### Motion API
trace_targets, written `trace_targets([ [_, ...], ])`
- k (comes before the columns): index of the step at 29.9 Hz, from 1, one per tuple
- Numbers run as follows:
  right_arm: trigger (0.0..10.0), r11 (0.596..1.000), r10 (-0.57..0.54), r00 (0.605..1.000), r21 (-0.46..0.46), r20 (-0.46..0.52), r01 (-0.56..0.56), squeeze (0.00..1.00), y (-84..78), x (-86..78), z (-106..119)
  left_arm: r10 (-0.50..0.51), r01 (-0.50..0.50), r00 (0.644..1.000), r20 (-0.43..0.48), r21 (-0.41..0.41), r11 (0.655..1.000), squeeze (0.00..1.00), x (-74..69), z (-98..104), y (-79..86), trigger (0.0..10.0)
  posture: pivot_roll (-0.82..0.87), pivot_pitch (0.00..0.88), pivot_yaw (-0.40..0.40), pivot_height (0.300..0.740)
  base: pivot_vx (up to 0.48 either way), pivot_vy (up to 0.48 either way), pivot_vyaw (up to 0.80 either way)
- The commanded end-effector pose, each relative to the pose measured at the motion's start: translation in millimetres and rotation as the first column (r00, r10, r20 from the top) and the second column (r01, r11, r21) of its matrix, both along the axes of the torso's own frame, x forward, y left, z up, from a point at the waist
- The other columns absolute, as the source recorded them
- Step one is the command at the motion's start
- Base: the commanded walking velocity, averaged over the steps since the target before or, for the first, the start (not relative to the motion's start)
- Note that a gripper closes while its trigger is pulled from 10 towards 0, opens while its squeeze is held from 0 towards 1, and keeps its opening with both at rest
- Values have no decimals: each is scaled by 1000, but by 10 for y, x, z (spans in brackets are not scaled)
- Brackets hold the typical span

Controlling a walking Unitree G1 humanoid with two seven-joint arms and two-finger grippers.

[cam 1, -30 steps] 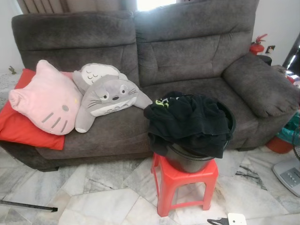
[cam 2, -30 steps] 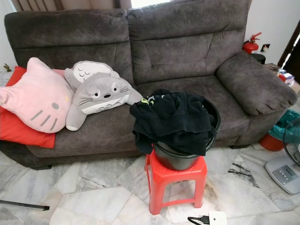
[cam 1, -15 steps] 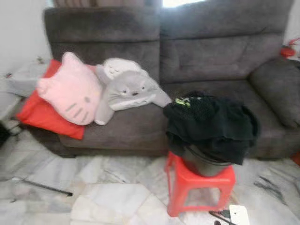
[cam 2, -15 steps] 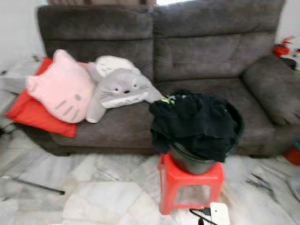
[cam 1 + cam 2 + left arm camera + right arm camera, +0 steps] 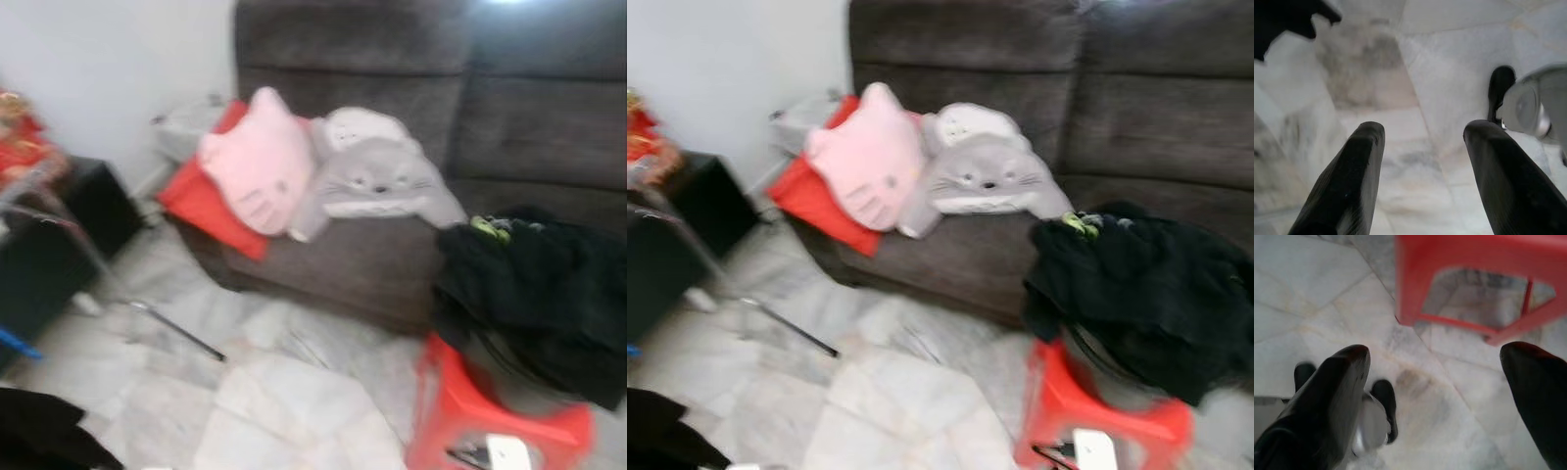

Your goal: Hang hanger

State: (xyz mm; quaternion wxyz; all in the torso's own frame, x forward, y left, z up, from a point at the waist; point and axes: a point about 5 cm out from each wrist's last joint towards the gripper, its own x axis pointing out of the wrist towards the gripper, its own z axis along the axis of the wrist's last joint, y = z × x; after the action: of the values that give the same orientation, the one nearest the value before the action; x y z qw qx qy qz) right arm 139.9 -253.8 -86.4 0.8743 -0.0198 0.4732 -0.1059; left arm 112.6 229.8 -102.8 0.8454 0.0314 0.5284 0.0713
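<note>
Sofa [image 5: 392, 245] ahead, red stool [image 5: 1459, 279] beside right hand [image 5: 1435, 377]

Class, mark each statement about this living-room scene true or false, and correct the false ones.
1. The pink cushion lies on the sofa. True.
2. The black clothes are piled on the floor. False: they sit in a bucket on the red stool.
3. The left gripper holds a hanger. False: it is open and empty above the floor.
4. The grey plush cushion is beside the pink one. True.
5. The right gripper is open. True.
</note>
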Motion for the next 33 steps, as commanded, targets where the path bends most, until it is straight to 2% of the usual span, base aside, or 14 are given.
trace_targets([
  [1, 10000, 1000, 11, 1000, 21, 18, -11, 0, 73, 76, 7, -2, 3, 1000, -8, 13, 1000, 0, -11, 8, 54, 10000, -144, 0, 92, 740, 0, 0, 800],
  [33, 10000, 998, 29, 999, 47, 22, -30, 0, 48, 84, 19, 10, -10, 1000, -6, 1, 1000, 0, 2, 5, 26, 10000, -140, 0, 73, 740, 0, 0, 800],
])
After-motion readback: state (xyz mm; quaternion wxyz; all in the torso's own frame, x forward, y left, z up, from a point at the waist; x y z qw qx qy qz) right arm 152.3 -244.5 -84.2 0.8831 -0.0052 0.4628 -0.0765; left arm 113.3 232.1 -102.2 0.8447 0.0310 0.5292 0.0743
